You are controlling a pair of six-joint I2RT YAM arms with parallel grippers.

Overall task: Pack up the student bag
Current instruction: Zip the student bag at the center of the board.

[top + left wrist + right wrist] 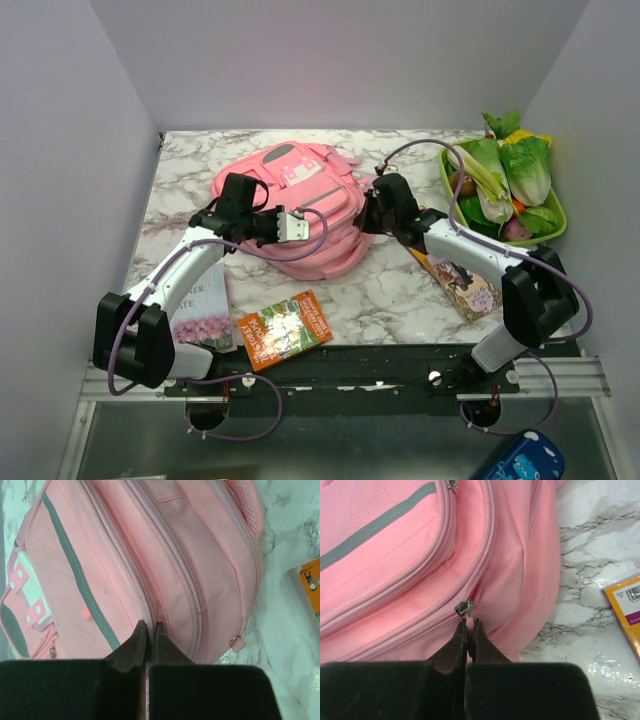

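The bench (400,290) is white marble veined with grey, closed in by plain pale walls (340,60) on the left, far and right sides; its near edge meets the dark rail (350,380) that carries both arm bases. The student bag (300,205) lies flat at the far middle, between the two arms. A green tray (553,232) of vegetables (520,175) fills the far right corner. An orange book (285,328) sits at the near edge, a flowered book (205,320) lies just left of it, and an illustrated book (470,292) lies partly under the right arm. Bare marble shows in the near middle and left of the bag. The left fingers (132,645) are clenched at a zip seam; I cannot tell whether they hold cloth. The right fingers (457,645) pinch the zip pull (464,611) on the bag's right side.
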